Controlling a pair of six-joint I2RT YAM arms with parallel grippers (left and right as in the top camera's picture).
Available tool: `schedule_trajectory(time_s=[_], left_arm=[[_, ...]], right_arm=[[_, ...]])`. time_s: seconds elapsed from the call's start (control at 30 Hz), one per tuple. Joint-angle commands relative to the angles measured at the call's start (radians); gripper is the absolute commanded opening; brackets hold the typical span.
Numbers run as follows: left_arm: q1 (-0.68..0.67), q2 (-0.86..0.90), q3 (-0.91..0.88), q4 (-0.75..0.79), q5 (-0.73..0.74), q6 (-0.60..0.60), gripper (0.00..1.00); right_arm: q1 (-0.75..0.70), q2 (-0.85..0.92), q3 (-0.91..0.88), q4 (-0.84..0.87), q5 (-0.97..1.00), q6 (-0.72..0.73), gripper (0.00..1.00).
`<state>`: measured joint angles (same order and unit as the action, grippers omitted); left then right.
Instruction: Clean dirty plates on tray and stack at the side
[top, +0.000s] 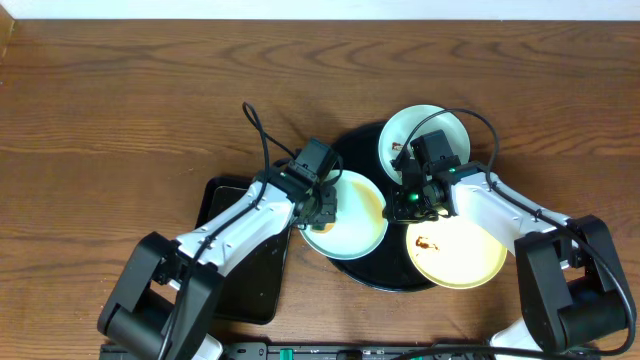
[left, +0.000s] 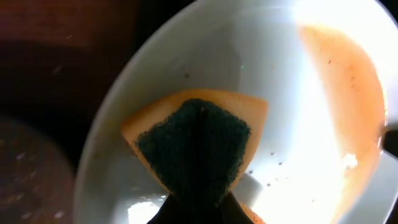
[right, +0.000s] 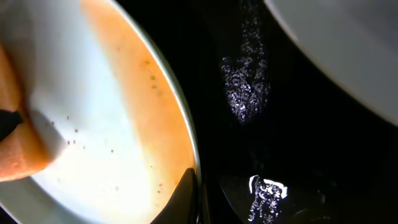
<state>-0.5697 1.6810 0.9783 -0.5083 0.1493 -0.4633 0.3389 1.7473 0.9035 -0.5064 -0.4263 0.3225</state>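
The round black tray (top: 372, 268) holds three plates. One pale blue plate (top: 355, 235) lies at its left, a second (top: 432, 128) at the back, and a yellow plate (top: 465, 262) with a brown smear at the front right. My left gripper (top: 325, 207) is shut on an orange sponge with a dark green face (left: 196, 146), pressed onto the left blue plate (left: 292, 93), which has an orange-brown smear on its right side. My right gripper (top: 408, 203) is shut on that plate's right rim (right: 186, 124), with one finger inside the rim and one outside (right: 202, 199).
A smaller rectangular black tray (top: 245, 275) lies left of the round tray, under my left arm. Wet glints show on the round tray's black surface (right: 245, 87). Brown wooden table (top: 120, 110) lies all around.
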Motion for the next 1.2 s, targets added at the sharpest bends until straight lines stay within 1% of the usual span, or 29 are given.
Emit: schedule_trajectory(time_s=[0.0, 0.3, 0.53, 0.73, 0.97, 1.17], left_arm=[[0.010, -0.049, 0.061, -0.040, -0.052, 0.047, 0.07], [0.011, -0.227, 0.205, -0.209, -0.063, 0.078, 0.07], [0.011, -0.343, 0.213, -0.332, -0.195, 0.077, 0.08], [0.029, -0.351, 0.213, -0.389, -0.214, 0.077, 0.08], [0.077, -0.351, 0.213, -0.393, -0.214, 0.077, 0.08], [0.098, -0.351, 0.213, -0.399, -0.213, 0.077, 0.08]], right_arm=[[-0.019, 0.005, -0.006, 0.006, 0.108, 0.007, 0.01], [-0.019, 0.005, -0.006, 0.032, 0.107, 0.006, 0.01], [-0.018, -0.016, 0.002, 0.027, 0.104, 0.006, 0.01], [-0.016, -0.100, 0.058, -0.030, 0.113, -0.016, 0.01], [0.023, -0.204, 0.117, -0.118, 0.206, -0.024, 0.01], [0.069, -0.244, 0.138, -0.167, 0.297, -0.032, 0.01]])
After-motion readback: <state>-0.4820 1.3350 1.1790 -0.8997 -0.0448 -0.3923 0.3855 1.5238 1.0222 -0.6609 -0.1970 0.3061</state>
